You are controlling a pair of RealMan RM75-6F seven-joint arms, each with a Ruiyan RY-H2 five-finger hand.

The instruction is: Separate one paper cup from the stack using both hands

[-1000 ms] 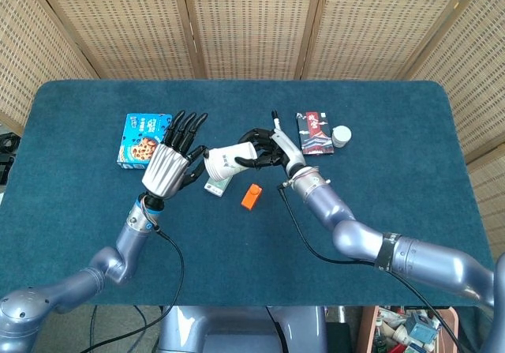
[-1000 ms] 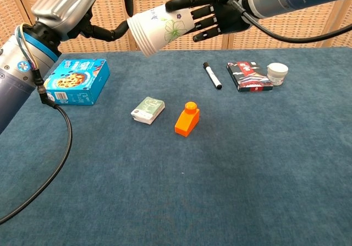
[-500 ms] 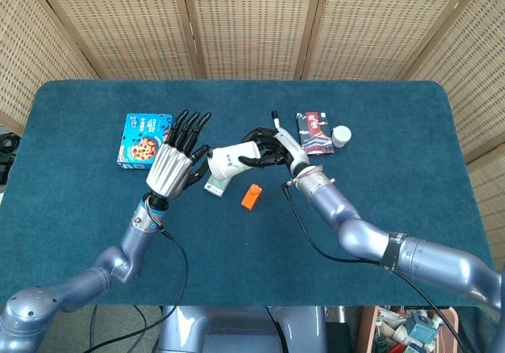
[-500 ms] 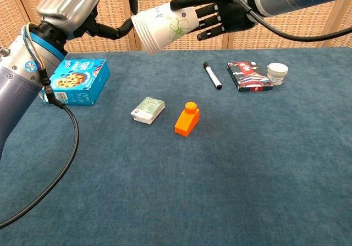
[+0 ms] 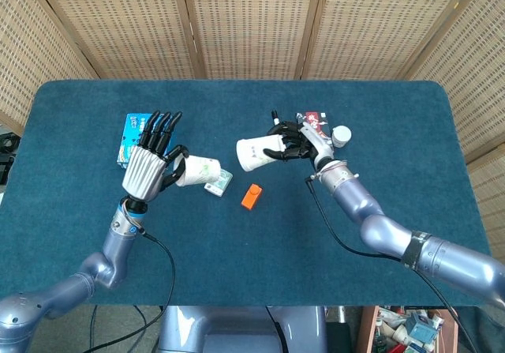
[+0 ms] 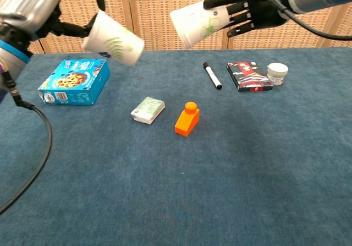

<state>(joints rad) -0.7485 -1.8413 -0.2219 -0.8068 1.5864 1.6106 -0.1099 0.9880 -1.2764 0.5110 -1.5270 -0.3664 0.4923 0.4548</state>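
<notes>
Two paper cups are apart: left hand (image 6: 33, 9) grips one cup (image 6: 113, 38), right hand (image 6: 256, 9) clamps the cup stack (image 6: 198, 25); printing unreadable.

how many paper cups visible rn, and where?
2 separate pieces. One paper cup is held by the left hand, above the table. The other, the cup stack, is held by the right hand; more cups may be nested inside it.
</notes>
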